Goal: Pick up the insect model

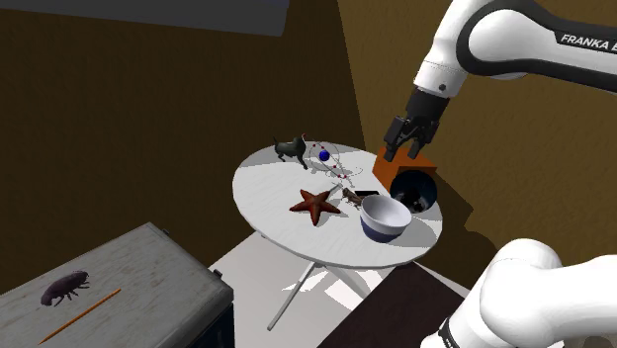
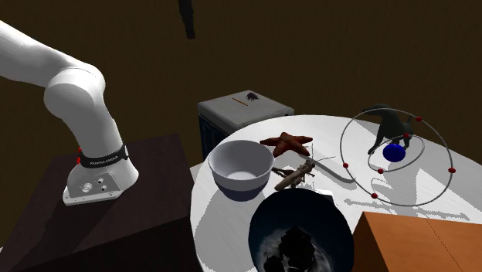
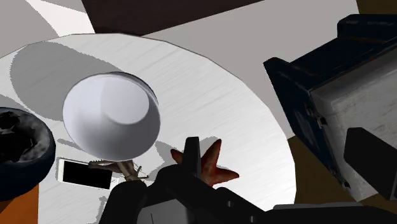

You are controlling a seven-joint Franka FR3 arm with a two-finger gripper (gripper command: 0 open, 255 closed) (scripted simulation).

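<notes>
Insect model beside bowl; "FRANKA" on arm

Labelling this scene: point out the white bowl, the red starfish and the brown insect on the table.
white bowl point(image 2: 234, 165), second exterior view, inside wall.
red starfish point(image 1: 315, 205), shoulder view, body centre.
brown insect point(image 2: 294, 178), second exterior view, body.

**Crowded round table beside the arm's stand**

The white arm rises from its dark stand at the view's left; beside it a round white table carries a white bowl, with a red starfish just behind it and a tan, long-legged insect model just to the bowl's right; a dark bowl sits nearest the camera, an orange box at the lower right; a wire orbit model with a blue ball stands before a dark animal figure; behind the table, a grey cabinet bears a small dark bug.
</notes>
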